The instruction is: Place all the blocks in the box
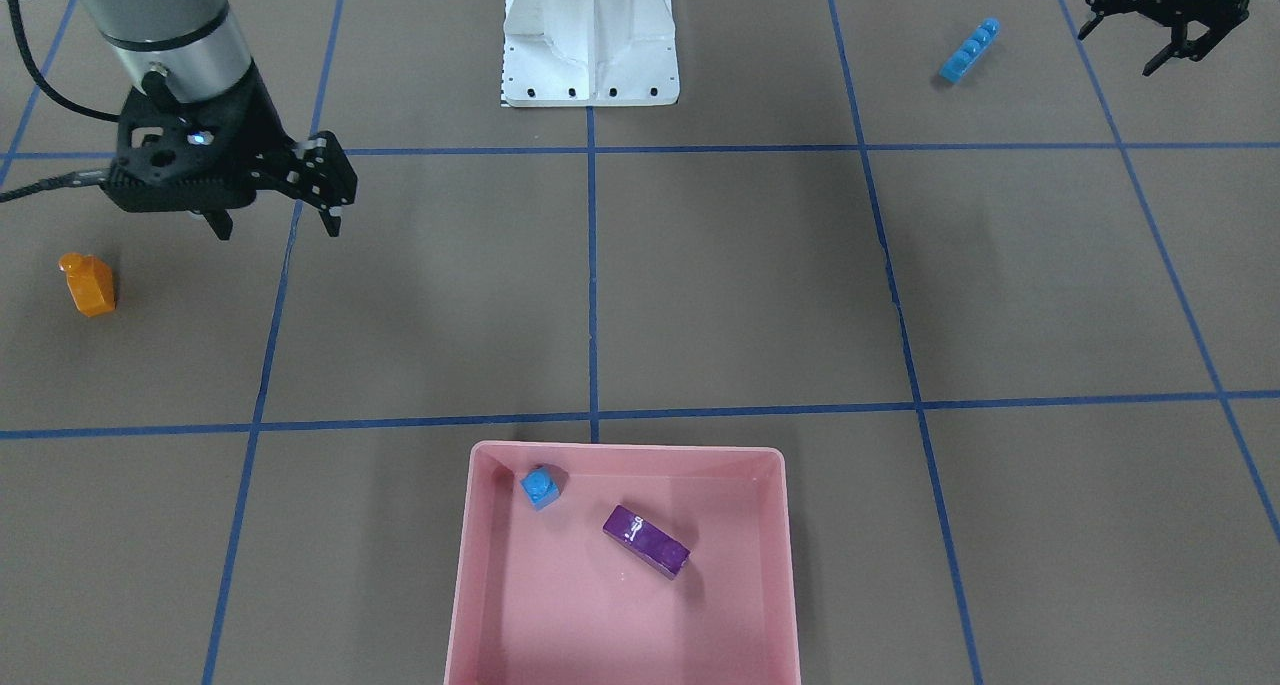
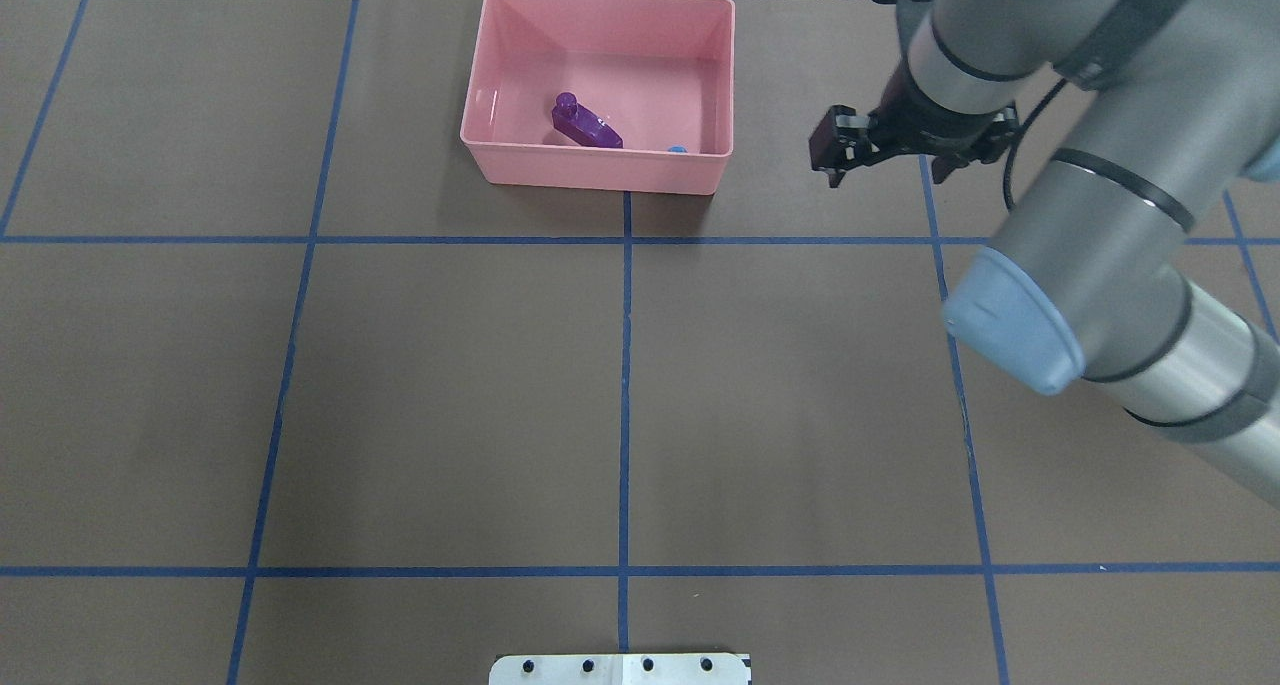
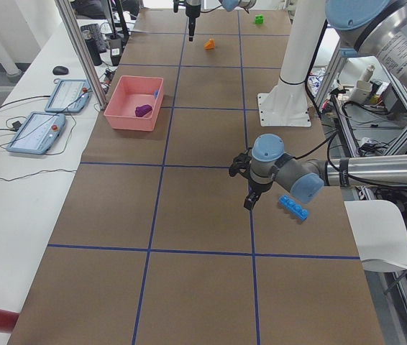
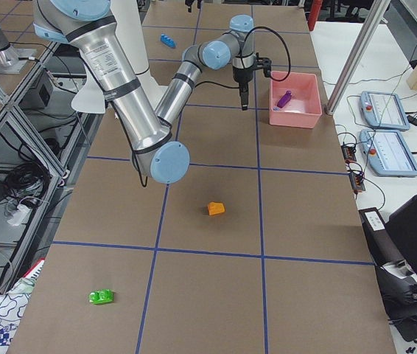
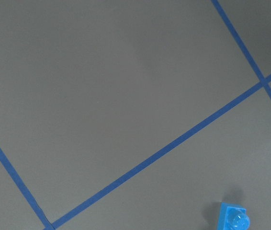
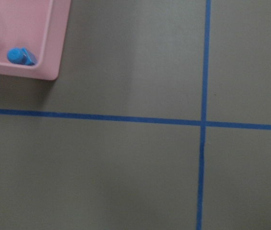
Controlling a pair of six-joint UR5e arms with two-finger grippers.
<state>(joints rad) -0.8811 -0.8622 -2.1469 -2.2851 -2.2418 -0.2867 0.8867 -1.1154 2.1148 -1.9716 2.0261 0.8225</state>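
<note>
Two blocks (image 1: 541, 486) in box (image 1: 625, 449), three outside

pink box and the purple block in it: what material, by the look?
Pink box: probably moulded plastic, semi-gloss. It has an even colour, a rounded rim and soft glare on its floor.
Purple block: likely hard plastic, fairly glossy, with crisp edges and a slight sheen on top.
Both are judged by look only.
</note>
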